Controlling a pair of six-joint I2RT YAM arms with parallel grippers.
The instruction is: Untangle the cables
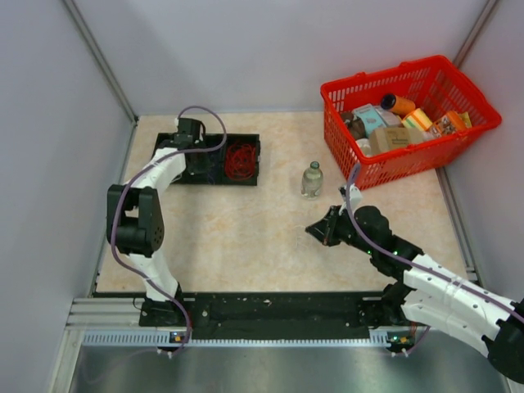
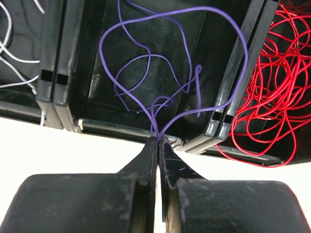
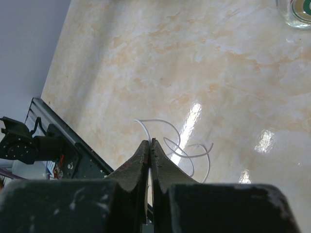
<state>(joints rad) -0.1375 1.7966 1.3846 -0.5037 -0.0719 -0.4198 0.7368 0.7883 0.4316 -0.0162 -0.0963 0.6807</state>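
My left gripper point(image 2: 158, 138) is shut on strands of a thin violet-blue cable point(image 2: 194, 58), whose loops spread over the middle compartment of a black tray point(image 2: 58, 77). A red cable bunch point(image 2: 277, 87) fills the compartment to the right, and white cable strands point(image 2: 12, 58) show at the far left. From above, the left gripper point(image 1: 191, 133) is over the tray point(image 1: 184, 176) beside the red cable point(image 1: 241, 160). My right gripper point(image 3: 150, 141) is shut on a thin white cable point(image 3: 187, 153) that curls just above the table, mid-table in the top view point(image 1: 312, 228).
A small glass bottle point(image 1: 312, 179) stands behind the right gripper, also in the right wrist view point(image 3: 296, 12). A red basket point(image 1: 458, 139) with several packages sits at the back right. Grey walls close in the table on both sides.
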